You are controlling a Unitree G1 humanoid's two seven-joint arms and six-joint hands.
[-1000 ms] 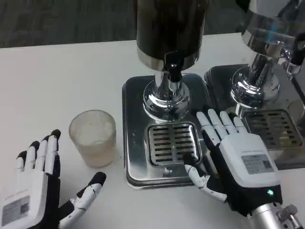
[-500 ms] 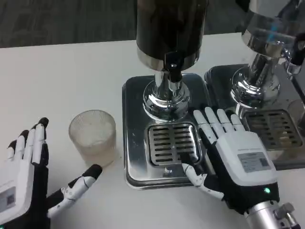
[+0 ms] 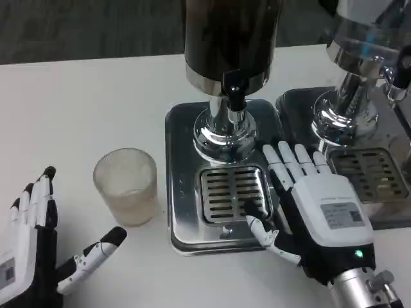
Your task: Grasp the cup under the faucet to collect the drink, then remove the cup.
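- Two hands were spread and held nothing: the left hand point(image 3: 29, 256) sat at the table's seven o'clock corner, thumb stretched toward three o'clock, apart from the cup.
- The ribbed, frosted translucent plastic cup point(image 3: 126, 186) stood upright on the white table point(image 3: 77, 109), at nine o'clock of the shiny steel drip tray point(image 3: 180, 192), outside it and not under the black faucet point(image 3: 235, 96).
- The right hand point(image 3: 318, 208) hovered flat, fingers apart, over the tray's three o'clock edge beside the slotted grate point(image 3: 231, 192).
- The dark, steel-banded drink dispenser point(image 3: 228, 45) rose at twelve o'clock; a second chrome dispenser point(image 3: 366, 64) stood at two o'clock.
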